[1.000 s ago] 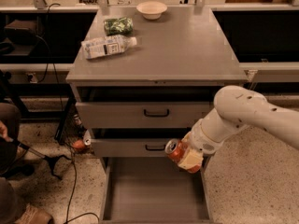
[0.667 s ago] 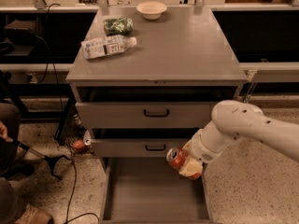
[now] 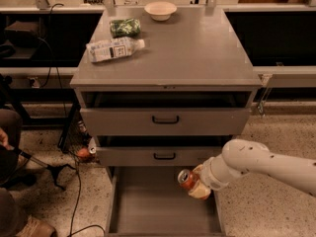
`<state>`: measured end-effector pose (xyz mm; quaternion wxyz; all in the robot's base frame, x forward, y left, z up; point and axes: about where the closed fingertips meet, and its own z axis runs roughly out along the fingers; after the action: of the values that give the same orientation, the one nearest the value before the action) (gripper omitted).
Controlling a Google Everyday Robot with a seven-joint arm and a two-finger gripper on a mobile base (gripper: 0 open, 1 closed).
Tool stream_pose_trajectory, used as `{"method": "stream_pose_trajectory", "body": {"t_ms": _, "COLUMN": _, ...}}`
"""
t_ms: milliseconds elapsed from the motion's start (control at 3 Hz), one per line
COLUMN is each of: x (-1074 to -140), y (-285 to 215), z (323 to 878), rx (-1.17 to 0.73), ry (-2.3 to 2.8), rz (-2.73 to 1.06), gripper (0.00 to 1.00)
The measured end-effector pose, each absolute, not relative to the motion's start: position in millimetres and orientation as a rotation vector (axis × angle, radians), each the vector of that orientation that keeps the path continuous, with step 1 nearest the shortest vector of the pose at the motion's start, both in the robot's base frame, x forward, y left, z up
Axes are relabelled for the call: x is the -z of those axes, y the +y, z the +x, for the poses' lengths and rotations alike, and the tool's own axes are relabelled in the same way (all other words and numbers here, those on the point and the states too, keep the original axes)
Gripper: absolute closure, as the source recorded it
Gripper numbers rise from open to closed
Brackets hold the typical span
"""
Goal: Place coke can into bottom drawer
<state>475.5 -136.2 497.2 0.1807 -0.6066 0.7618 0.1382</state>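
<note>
Gripper (image 3: 196,185) sits low at the right front of the cabinet (image 3: 197,53), over the right side of the bottom drawer (image 3: 148,206). Its fingers pinch the can (image 3: 186,178) between them. The can is tilted, silver top toward upper left, and held in the air above the drawer floor, just below the middle drawer's front. Bottom drawer is pulled out; the two upper drawers are slightly open. On the cabinet top, a bottle (image 3: 116,49) lies on its side, with a green bag (image 3: 125,27) behind it and a bowl (image 3: 160,10) near the back edge.
</note>
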Motion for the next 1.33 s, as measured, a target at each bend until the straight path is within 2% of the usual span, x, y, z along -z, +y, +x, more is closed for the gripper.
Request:
{"method": "stream_pose_trajectory", "body": {"t_ms": 333, "x": -444, "y": -136, "z": 486, "rx": -0.429, "ry": 2.153, "rz": -1.619, "gripper": 1.00}}
{"method": "stream_pose_trajectory", "body": {"t_ms": 1333, "x": -382, "y": -120, "z": 484, "rx": -0.481, "ry": 2.140, "rz": -1.630, "gripper": 1.00}}
